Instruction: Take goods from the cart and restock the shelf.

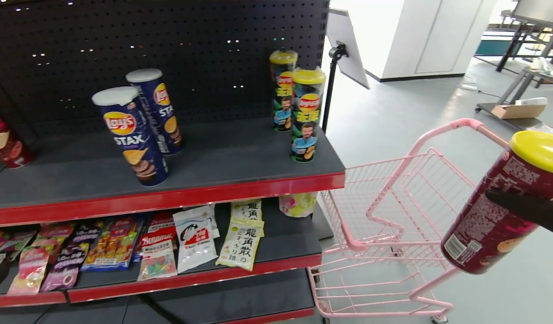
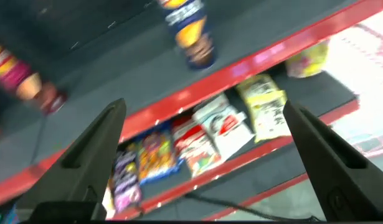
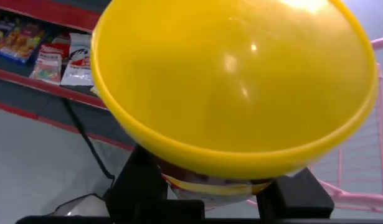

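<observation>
A: As the right tool (image 3: 217,194) hangs near the pink cart (image 1: 406,180), what's in it?
B: Its fingers are clamped on a dark red chip can (image 1: 492,211), tilted, yellow lid (image 1: 538,150) uppermost, close by the cart's handle.
A: And the left tool (image 2: 210,165)?
B: Spread wide, nothing between its fingers, out before the shelving's red front edges.
A: What's on the top shelf (image 1: 222,153)?
B: Two blue chip cans (image 1: 132,135) mid-shelf, two yellow-lidded cans (image 1: 307,114) at the right end, a red can (image 1: 4,141) at the left edge. Snack packets (image 1: 123,247) lie one level down.
</observation>
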Robot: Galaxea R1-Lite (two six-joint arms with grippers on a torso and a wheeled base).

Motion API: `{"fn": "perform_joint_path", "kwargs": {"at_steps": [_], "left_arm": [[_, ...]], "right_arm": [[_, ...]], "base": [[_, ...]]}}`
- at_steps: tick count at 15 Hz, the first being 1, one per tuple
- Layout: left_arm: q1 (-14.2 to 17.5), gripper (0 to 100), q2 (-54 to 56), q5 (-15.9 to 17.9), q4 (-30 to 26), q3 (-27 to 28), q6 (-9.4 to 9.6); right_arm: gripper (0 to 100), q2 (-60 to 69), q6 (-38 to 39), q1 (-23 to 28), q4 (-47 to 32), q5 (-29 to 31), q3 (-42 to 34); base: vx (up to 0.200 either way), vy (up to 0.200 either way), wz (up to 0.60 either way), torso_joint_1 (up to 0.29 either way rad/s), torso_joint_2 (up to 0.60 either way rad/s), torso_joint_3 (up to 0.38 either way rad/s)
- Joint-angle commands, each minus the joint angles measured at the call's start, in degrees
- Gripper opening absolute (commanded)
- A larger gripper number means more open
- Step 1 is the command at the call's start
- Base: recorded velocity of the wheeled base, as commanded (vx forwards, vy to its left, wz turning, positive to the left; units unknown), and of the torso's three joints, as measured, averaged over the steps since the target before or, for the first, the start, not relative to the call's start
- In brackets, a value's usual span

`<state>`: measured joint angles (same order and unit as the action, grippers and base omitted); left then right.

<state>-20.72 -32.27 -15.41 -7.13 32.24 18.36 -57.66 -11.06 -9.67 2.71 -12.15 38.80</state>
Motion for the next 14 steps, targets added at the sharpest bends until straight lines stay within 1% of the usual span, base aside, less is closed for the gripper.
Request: {"fn": "perform_joint_path", "kwargs": {"at_steps": [1,2,5,8,12,13,14], "left_arm": [[-0.02,100,0.01,-0.06,0.01,0.01,0.01],[-0.02,100,0.01,-0.06,0.01,0.10,0.01],[-0.02,100,0.01,-0.06,0.01,0.10,0.01],[-0.02,100,0.01,-0.15,-0.08,0.01,0.01],[-0.02,100,0.01,-0.15,-0.08,0.01,0.01],[-0.02,100,0.01,-0.15,0.01,0.01,0.01],[-0.02,100,-0.08,-0.15,0.01,0.01,0.01]], "right_arm": [[0,0.01,-0.02,0.00,0.11,-0.06,-0.22],[0,0.01,-0.02,0.00,0.11,-0.06,-0.31],[0,0.09,-0.46,0.09,0.28,0.03,-1.27],[0,0.53,0.42,0.00,0.28,-0.85,-2.33],[0,1.50,-0.28,-0.09,0.37,-0.94,-3.47],[0,1.68,0.16,-0.79,0.37,-4.37,-3.73],[0,2.11,0.95,-1.58,0.46,-13.60,-4.35]], "base": [[0.000,0.000,0.60,0.012,0.00,-0.002],[0.000,0.000,0.60,0.002,0.00,0.007],[0.000,0.000,0.00,0.000,0.00,0.000],[0.000,0.200,0.00,0.005,0.00,0.004],[0.000,0.200,0.00,0.002,0.00,0.002],[0.000,0.200,0.00,0.002,0.01,0.007],[0.000,0.200,0.00,0.002,0.00,0.007]]}}
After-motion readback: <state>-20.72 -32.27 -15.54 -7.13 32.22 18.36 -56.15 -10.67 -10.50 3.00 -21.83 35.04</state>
